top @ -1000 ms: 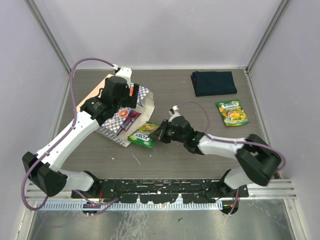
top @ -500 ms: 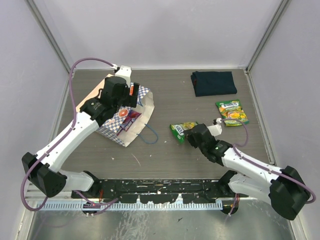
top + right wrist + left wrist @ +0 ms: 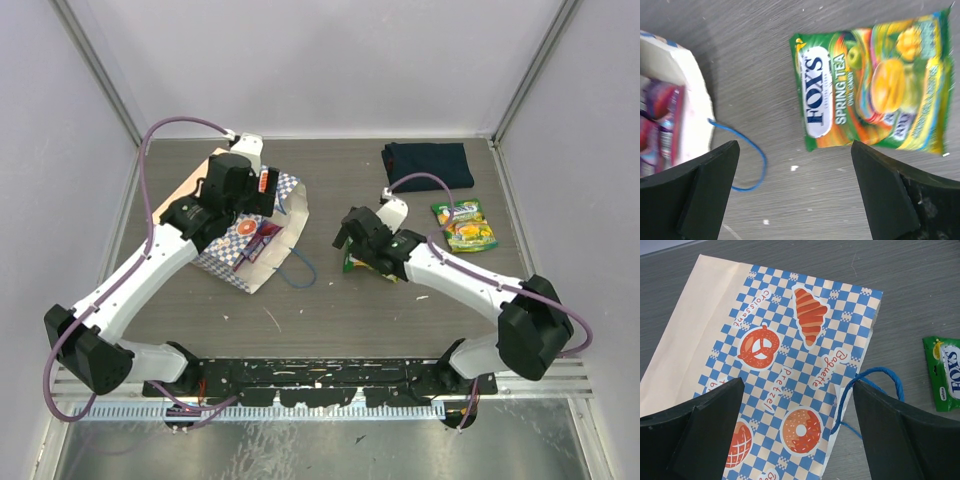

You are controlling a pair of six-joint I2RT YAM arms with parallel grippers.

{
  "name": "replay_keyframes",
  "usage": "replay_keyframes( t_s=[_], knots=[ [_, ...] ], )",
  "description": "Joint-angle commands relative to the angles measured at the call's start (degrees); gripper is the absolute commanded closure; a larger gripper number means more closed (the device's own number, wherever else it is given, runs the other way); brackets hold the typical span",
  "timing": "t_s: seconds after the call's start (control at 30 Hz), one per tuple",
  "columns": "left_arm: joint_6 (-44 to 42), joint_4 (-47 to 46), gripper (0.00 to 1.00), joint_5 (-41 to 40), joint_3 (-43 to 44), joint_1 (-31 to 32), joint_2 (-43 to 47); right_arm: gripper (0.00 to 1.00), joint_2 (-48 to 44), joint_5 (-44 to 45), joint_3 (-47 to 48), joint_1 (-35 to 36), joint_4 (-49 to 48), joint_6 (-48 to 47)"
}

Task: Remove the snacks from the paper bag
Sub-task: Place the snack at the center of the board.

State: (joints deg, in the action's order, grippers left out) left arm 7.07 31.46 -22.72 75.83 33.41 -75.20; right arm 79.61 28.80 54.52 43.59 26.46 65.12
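Note:
The paper bag (image 3: 255,262) lies on its side at the left, mouth toward the right, its blue cord handle (image 3: 300,268) spilling onto the table. A purple snack (image 3: 263,237) shows inside the mouth (image 3: 660,112). My left gripper (image 3: 243,205) hovers open over the bag's checkered side (image 3: 790,365), holding nothing. A green snack (image 3: 875,82) lies flat on the table to the right of the bag. My right gripper (image 3: 348,240) hangs open above it (image 3: 795,195), empty, and the arm partly hides that packet (image 3: 352,265) from above. A second green snack (image 3: 464,225) lies at the right.
A dark navy folded cloth (image 3: 427,165) lies at the back right. Grey enclosure walls stand on three sides of the table. The same green packet's edge (image 3: 945,372) shows at the right of the left wrist view.
My right gripper drew a green snack from the bag's mouth out to the right, opened and let it go on the table, then swung back over it. The left arm stayed put.

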Motion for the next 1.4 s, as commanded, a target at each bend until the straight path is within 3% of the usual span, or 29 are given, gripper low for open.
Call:
replay_keyframes(
  t_s=[0.0, 0.2, 0.4, 0.6, 0.77, 0.93, 1.1, 1.37],
  knots=[
    [-1.08, -4.95, 0.07, 4.73, -0.86, -1.01, 1.98, 0.0, 0.96, -4.18, 4.63, -4.52, 4.91, -26.82],
    [-1.17, -5.34, 0.06, 6.82, -1.25, -1.24, 1.99, 0.02, 6.14, -22.2, 9.27, -15.45, 4.65, -41.62],
    [-1.33, -4.56, 0.06, 6.42, -2.49, -1.39, 4.4, 0.02, 13.37, -21.16, 13.62, -17.87, 9.1, -45.45],
    [-1.14, -4.75, 0.05, 6.37, -3.62, -1.67, 5.0, 0.01, 17.97, -26.78, 9.5, -17.91, 5.23, -43.02],
    [-1.28, -4.48, 0.05, 6.37, -3.57, -1.92, 4.57, 0.0, 21.55, -20.1, 7.58, -17.92, 6.87, -41.19],
    [-1.21, -4.74, 0.05, 6.66, -3.55, -2.04, 3.96, 0.0, 21.13, -11.72, 6.49, -19.97, 8.85, -36.08],
    [-1.31, -4.58, 0.05, 6.81, -3.28, -2.08, 3.37, 0.0, 24.42, -10.37, 8.92, -24.73, 14.23, -24.03],
    [-1.79, -3.32, 0.04, 8.1, -2.35, -2.6, 2.98, 0.0, 28.1, -18.87, 11.62, -30.28, 18.04, -7.66]
  ],
)
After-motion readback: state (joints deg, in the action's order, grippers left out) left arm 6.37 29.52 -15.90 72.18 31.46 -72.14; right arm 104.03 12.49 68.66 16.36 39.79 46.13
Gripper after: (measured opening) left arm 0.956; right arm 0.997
